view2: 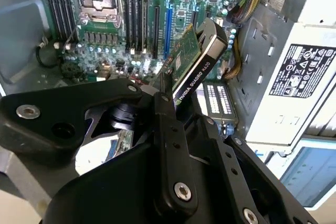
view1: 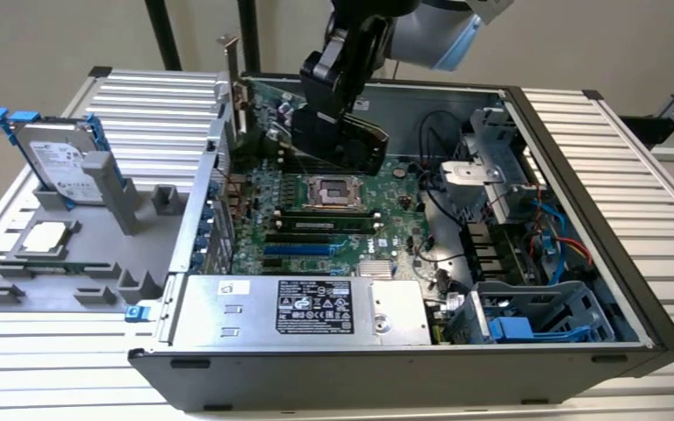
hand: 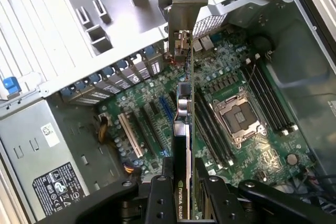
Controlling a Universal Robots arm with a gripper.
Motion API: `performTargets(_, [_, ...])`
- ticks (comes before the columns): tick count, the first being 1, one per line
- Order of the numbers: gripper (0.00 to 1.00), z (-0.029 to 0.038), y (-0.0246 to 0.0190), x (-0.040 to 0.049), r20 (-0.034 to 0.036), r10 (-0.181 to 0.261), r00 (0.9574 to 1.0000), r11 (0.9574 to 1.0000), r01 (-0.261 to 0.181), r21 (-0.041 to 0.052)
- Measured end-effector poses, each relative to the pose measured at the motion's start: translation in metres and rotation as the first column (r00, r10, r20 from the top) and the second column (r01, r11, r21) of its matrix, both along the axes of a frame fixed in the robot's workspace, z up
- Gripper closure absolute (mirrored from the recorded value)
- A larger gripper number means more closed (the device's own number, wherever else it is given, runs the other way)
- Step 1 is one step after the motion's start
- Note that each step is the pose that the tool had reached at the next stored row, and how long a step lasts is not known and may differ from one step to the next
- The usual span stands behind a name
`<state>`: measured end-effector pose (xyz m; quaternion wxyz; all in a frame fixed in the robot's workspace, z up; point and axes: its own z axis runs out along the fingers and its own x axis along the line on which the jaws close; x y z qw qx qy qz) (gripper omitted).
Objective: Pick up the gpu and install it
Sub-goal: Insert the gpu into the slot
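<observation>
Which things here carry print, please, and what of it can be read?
gpu: white brand and model lettering along the cooler's edge, legible.
Power supply: label of fine print and symbols, too small to read.
Hard drive: label, too blurred to read.

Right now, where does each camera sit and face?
Exterior view: off the arm, looking down into the open case; arm and claw show.
First wrist view: on the wrist, looking along the gpu toward the motherboard; claw shows.
Second wrist view: on the wrist, facing the gpu's cooler; claw shows.
Shared: claw shut on gpu.
</observation>
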<state>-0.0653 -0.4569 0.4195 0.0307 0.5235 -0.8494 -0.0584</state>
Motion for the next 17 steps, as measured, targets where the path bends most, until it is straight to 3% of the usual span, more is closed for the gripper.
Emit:
performTargets(9, [1.0, 0.0, 0.0, 0.0009, 0.0001, 0.095, 0.9955, 0.9955, -0.095, 0.0])
performTargets(17, [1.0, 0.0, 0.0, 0.0018, 0.0, 0.178, 0.9841, 0.9841, -0.178, 0.0001])
